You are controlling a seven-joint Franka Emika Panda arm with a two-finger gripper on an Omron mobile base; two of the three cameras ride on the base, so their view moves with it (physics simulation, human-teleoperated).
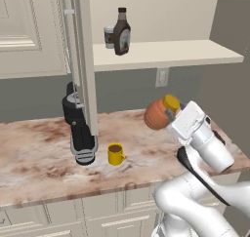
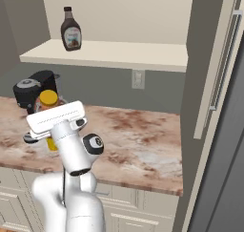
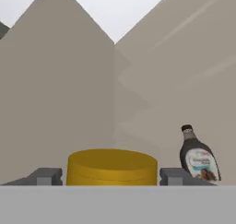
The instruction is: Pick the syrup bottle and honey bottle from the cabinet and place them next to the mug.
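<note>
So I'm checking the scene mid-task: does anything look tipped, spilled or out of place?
Nothing spilled or damaged. The honey bottle hangs tilted in the gripper above the counter. The syrup bottle stands upright on the cabinet shelf, and the mug is upright.

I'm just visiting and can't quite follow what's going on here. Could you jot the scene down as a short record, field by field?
end effector: closed on the honey bottle, above the counter
honey bottle: orange-brown, yellow cap, tilted, held off the counter
syrup bottle: upright on the cabinet shelf, beside a paper cup
cabinet: door open, pale shelf board showing
mug: yellow, on the marble counter, nothing next to it yet
coffee machine: dark, left of the mug
task progress: honey bottle out of the cabinet, syrup bottle not yet
</note>
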